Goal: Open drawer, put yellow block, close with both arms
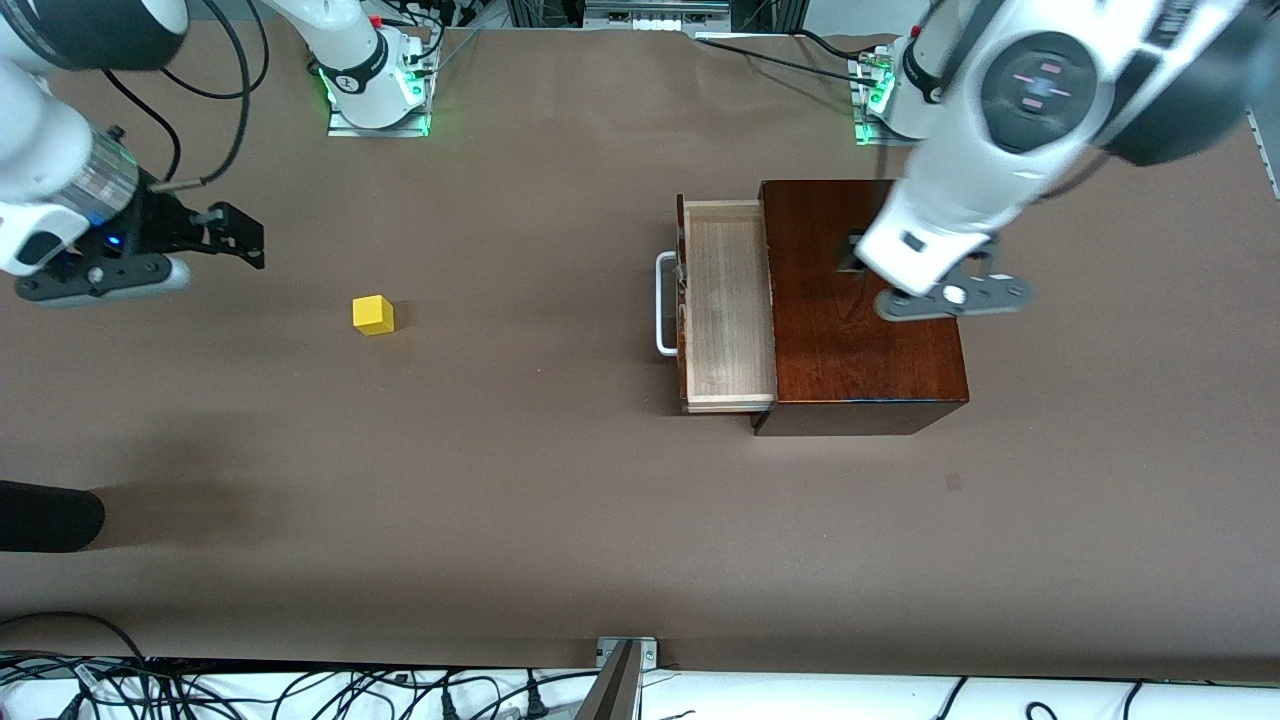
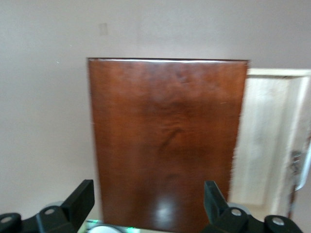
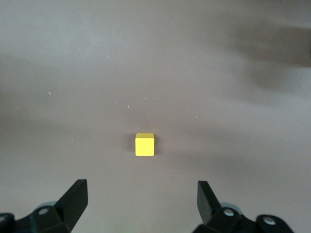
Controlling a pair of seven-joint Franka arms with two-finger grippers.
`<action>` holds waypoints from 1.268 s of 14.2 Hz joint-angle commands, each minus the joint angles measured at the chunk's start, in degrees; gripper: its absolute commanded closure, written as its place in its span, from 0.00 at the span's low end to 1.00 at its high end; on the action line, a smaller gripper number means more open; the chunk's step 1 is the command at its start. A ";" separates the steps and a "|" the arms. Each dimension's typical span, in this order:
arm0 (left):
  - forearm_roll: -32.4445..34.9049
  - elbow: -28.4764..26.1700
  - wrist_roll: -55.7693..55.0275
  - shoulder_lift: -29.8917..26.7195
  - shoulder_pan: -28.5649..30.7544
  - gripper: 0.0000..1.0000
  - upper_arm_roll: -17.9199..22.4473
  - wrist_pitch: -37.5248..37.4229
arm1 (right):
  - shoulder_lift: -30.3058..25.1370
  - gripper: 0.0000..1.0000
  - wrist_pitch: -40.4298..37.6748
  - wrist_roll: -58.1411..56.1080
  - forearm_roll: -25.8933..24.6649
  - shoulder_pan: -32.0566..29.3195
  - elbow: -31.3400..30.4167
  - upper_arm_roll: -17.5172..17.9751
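Note:
The drawer stands pulled out of the dark mahogany box, its pale tray bare and its white handle pointing toward the right arm's end. The yellow block lies on the table by itself, also seen in the right wrist view. My right gripper hovers open over the table beside the block, with nothing between its fingers. My left gripper hangs open over the box top, mostly hidden by its own arm in the front view; its fingers hold nothing.
A dark rounded object pokes in at the table's edge at the right arm's end, nearer the front camera than the block. Both arm bases stand along the table's back edge. Cables lie off the near edge.

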 commanded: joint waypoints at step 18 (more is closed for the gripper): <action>-5.84 -29.26 24.91 -26.05 3.92 0.00 19.05 21.11 | 8.85 0.00 51.16 1.69 6.10 -0.28 -39.59 0.68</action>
